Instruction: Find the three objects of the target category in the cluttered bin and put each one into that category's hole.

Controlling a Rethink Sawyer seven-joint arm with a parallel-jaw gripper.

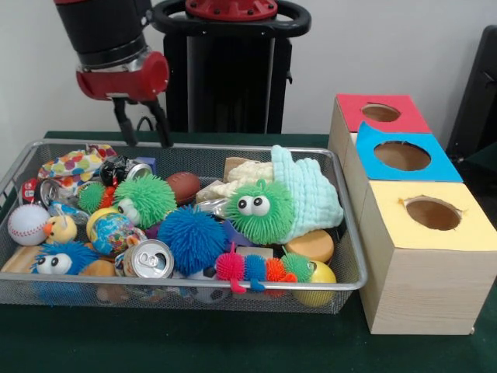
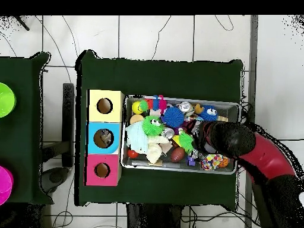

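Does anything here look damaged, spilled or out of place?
Two things: the yellow box's hole has a ragged, torn edge, unlike the clean red and blue ones, and a corner of the blue box's paper top is peeling up. Nothing has spilled outside the wire bin.

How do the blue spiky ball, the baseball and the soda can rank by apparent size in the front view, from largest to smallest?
1. Blue spiky ball, clearly largest.
2. Soda can and baseball: they look alike, and the can lies nearer the camera, so I leave them unranked.
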